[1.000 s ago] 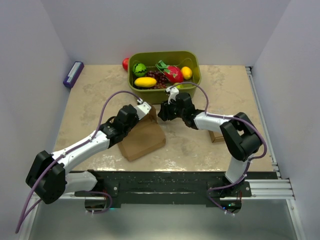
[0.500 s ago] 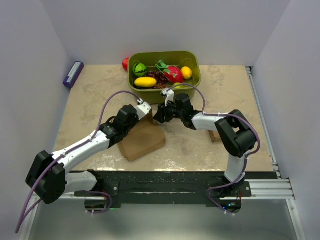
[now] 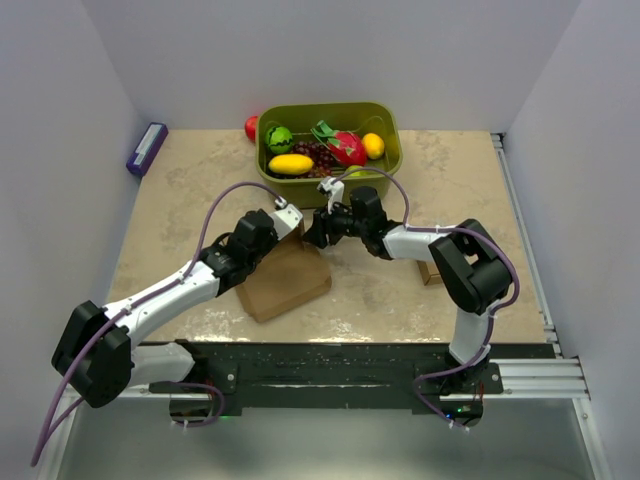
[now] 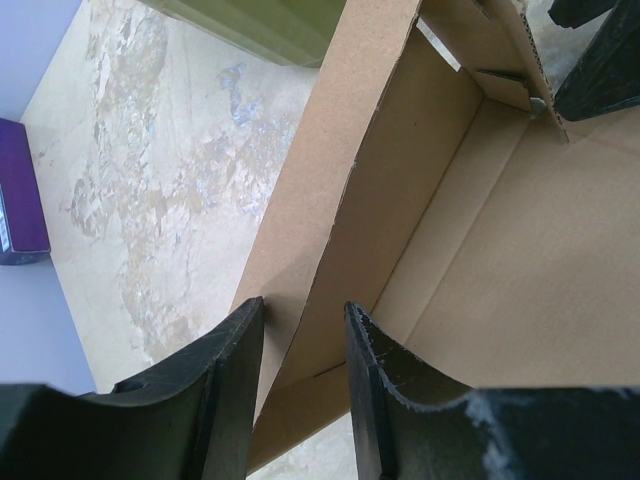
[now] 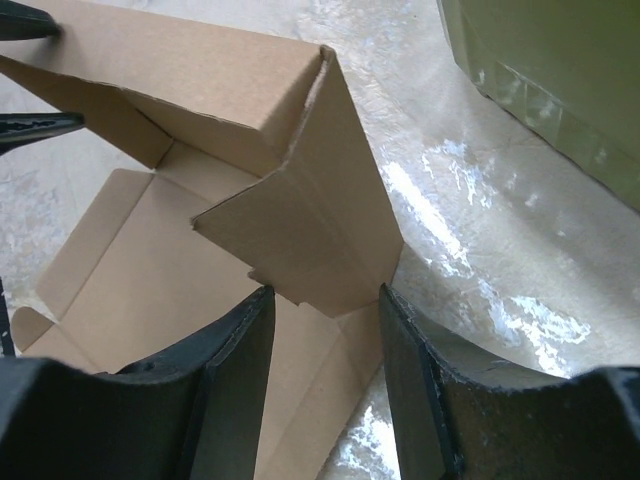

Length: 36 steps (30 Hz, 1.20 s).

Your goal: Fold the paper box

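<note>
Paper box: plain brown corrugated card, half erected, inside bare. Clamped by one raised wall between part-open left gripper jaws; folded corner flap between part-open right gripper jaws, not yet clamped. Beneath jaws: beige marbled table. Beyond: pale walls.

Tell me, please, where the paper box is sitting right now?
In the top view the paper box lies left of centre, just in front of the green bin, with the left tool and right tool at its far edge.
</note>
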Each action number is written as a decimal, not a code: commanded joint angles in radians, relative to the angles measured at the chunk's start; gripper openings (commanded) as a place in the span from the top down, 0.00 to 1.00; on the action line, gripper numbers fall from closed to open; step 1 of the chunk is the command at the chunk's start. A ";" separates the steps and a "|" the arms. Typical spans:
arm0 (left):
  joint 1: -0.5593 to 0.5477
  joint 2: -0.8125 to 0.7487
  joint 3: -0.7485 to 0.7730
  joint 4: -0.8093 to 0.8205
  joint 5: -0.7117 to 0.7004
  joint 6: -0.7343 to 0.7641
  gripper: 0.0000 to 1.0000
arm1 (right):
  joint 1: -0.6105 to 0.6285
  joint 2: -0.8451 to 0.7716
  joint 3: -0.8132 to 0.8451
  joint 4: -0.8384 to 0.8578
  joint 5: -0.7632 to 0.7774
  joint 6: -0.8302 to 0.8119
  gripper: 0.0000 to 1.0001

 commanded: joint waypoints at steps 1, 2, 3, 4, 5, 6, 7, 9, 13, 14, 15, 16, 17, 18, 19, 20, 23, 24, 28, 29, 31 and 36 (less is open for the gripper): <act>-0.018 0.042 -0.033 -0.091 0.133 -0.030 0.59 | 0.006 -0.005 0.022 0.071 -0.030 -0.013 0.50; -0.018 0.042 -0.033 -0.091 0.133 -0.030 0.59 | 0.006 -0.003 0.025 0.076 -0.029 -0.016 0.50; -0.018 0.042 -0.033 -0.091 0.133 -0.030 0.59 | 0.006 -0.002 0.027 0.079 -0.027 -0.017 0.51; -0.018 0.042 -0.033 -0.094 0.132 -0.029 0.59 | 0.008 0.001 0.032 0.082 -0.027 -0.021 0.52; -0.018 0.039 -0.033 -0.093 0.132 -0.030 0.59 | 0.009 0.003 0.033 0.084 -0.026 -0.021 0.53; -0.018 0.039 -0.033 -0.094 0.130 -0.029 0.59 | 0.008 0.006 0.036 0.088 -0.026 -0.021 0.53; -0.018 0.039 -0.033 -0.093 0.132 -0.029 0.59 | 0.008 0.014 0.039 0.099 -0.024 -0.024 0.55; -0.018 0.037 -0.035 -0.092 0.132 -0.029 0.59 | 0.009 0.021 0.047 0.103 -0.022 -0.023 0.55; -0.018 0.037 -0.035 -0.092 0.135 -0.027 0.59 | 0.008 0.043 0.071 0.111 -0.018 -0.033 0.56; -0.019 0.036 -0.035 -0.091 0.135 -0.027 0.59 | 0.008 0.046 0.078 0.108 -0.016 -0.035 0.55; -0.019 0.037 -0.035 -0.091 0.137 -0.026 0.60 | 0.008 0.049 0.094 0.102 -0.015 -0.041 0.55; -0.018 0.037 -0.036 -0.091 0.138 -0.024 0.60 | 0.008 0.053 0.102 0.093 -0.013 -0.049 0.55; -0.019 0.037 -0.036 -0.091 0.140 -0.024 0.61 | 0.008 0.058 0.108 0.091 -0.012 -0.053 0.55; -0.018 0.037 -0.036 -0.092 0.140 -0.023 0.61 | 0.008 0.061 0.123 0.087 -0.007 -0.061 0.55; -0.018 0.037 -0.036 -0.091 0.140 -0.023 0.61 | 0.008 0.063 0.133 0.079 -0.004 -0.064 0.56; -0.018 0.037 -0.036 -0.091 0.140 -0.023 0.61 | 0.008 0.067 0.137 0.079 -0.003 -0.067 0.56; -0.018 0.037 -0.036 -0.089 0.141 -0.021 0.61 | 0.008 0.079 0.159 0.068 0.007 -0.081 0.59; -0.018 0.036 -0.036 -0.089 0.141 -0.021 0.61 | 0.008 0.083 0.168 0.065 0.007 -0.087 0.63; -0.016 0.037 -0.035 -0.088 0.141 -0.020 0.61 | 0.008 0.095 0.182 0.057 0.013 -0.096 0.70; -0.016 0.039 -0.035 -0.088 0.141 -0.020 0.61 | 0.009 0.098 0.180 0.059 0.014 -0.098 0.72; -0.016 0.039 -0.033 -0.088 0.143 -0.020 0.61 | 0.009 0.099 0.177 0.065 0.019 -0.099 0.75; -0.016 0.040 -0.033 -0.089 0.150 -0.017 0.61 | 0.022 0.109 0.173 0.084 0.057 -0.110 0.72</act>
